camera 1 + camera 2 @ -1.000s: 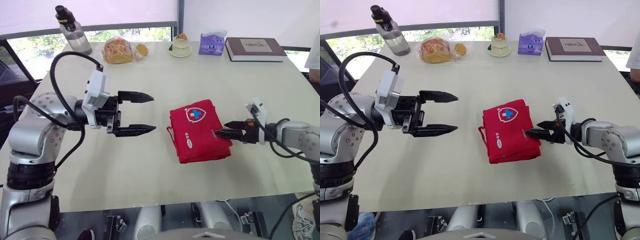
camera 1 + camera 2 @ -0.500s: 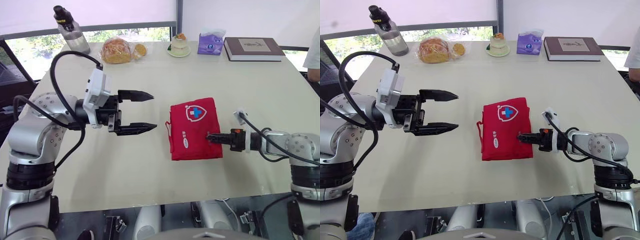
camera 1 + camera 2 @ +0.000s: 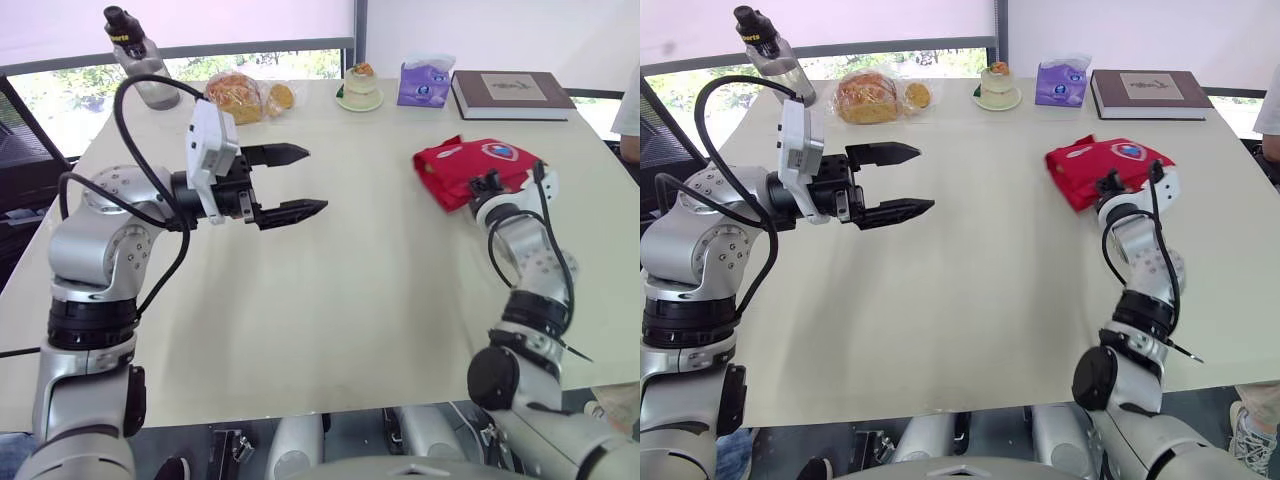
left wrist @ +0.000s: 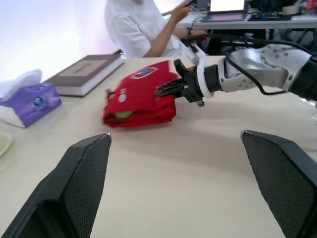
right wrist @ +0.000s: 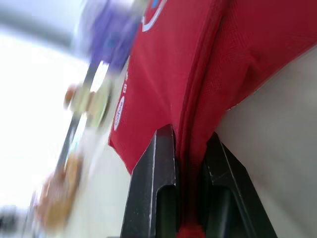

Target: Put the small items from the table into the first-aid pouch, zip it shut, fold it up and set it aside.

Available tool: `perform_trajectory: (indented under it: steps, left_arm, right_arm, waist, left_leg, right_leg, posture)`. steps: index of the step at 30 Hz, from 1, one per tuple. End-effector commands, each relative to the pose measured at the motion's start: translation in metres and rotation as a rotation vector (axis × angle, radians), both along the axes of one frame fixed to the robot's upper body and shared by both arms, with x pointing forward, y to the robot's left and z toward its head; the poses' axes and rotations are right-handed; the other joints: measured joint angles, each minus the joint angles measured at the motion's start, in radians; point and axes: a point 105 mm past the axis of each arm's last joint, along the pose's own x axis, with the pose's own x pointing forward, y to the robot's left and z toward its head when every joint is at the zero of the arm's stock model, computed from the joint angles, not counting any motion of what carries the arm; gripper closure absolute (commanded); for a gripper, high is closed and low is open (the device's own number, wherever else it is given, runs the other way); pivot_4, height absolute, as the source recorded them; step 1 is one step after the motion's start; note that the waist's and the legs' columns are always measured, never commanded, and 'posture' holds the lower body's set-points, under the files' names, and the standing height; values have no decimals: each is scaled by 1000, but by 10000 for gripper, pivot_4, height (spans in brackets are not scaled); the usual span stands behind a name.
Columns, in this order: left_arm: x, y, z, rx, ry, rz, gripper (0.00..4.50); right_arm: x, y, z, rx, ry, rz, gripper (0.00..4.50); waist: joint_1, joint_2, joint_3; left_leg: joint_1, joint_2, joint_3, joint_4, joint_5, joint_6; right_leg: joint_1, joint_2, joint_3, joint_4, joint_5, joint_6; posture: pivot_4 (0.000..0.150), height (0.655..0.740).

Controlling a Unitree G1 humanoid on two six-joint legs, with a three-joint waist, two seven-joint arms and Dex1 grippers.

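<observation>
The red first-aid pouch (image 3: 462, 163), folded with its shield badge facing up, lies at the far right of the table (image 3: 350, 300), just in front of the book. My right gripper (image 3: 487, 185) is shut on the pouch's near edge. In the right wrist view the red fabric (image 5: 198, 74) is pinched between the two black fingers (image 5: 162, 168). My left gripper (image 3: 303, 180) hovers open above the table's left-middle, pointing right, with nothing between its fingers (image 4: 84, 183). The left wrist view shows the pouch (image 4: 141, 96) with the right gripper (image 4: 166, 89) clamped on it.
Along the far edge stand a water bottle (image 3: 137, 55), a bag of bread (image 3: 240, 97), a small cake on a plate (image 3: 360, 90), a purple tissue pack (image 3: 423, 84) and a book (image 3: 512, 95). A person in a white shirt (image 4: 143, 29) sits beyond the right side.
My right gripper closed on the pouch's edge and carried it from the table's middle to the far right, next to the book. The left gripper shifted slightly farther away and stayed open.
</observation>
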Motion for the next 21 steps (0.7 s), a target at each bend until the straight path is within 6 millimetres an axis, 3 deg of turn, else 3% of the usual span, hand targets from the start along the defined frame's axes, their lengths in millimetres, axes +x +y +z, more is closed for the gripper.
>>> perform_trajectory:
  steps: [1, 6, 9, 12, 15, 21]
  left_arm:
    - [0, -1, 11, -14, -45, 11, 0]
    - [5, 1, 15, -36, -55, 42, 0]
    - [5, 3, 14, -46, -47, 55, 0]
    - [4, 5, 11, -55, -34, 69, 0]
    - [4, 11, 5, -67, -15, 103, 0]
    - [2, 37, -25, -44, 55, 203, 0]
  right_arm:
    - [4, -25, 17, 9, -61, -171, 44201]
    - [17, -30, 8, -51, -57, -186, 44201]
    - [15, -35, -5, -97, -34, -180, 32715]
    - [10, -36, -6, -143, -45, -140, 16629]
    - [-5, -24, -2, -323, -131, 36, 1953]
    - [-71, 3, -19, -754, -219, 502, 717]
  waist:
    - [-1, 0, 0]
    - [-4, 0, 0]
    - [-3, 0, 0]
    - [-3, 0, 0]
    - [-3, 0, 0]
    - [0, 2, 0]
  left_leg:
    - [0, 0, 0, 0, 0, 0]
    - [1, 0, 0, 0, 0, 0]
    - [1, 0, 0, -1, 0, 0]
    - [1, 0, 0, -1, 0, 0]
    - [1, 0, 0, 0, 0, 0]
    - [1, 1, 1, -2, 0, 0]
  right_leg:
    - [0, 0, 0, 0, 0, 0]
    - [0, 1, 0, 0, 0, 0]
    - [0, 1, 0, 0, 0, 0]
    - [0, 0, 1, 0, 0, 0]
    - [0, 0, 1, 1, 0, 0]
    - [1, -1, 1, -1, -1, -1]
  posture:
    - [1500, 7400]
    - [1500, 7400]
    - [1500, 7400]
    - [1500, 7400]
    - [1500, 7400]
    - [1500, 7400]
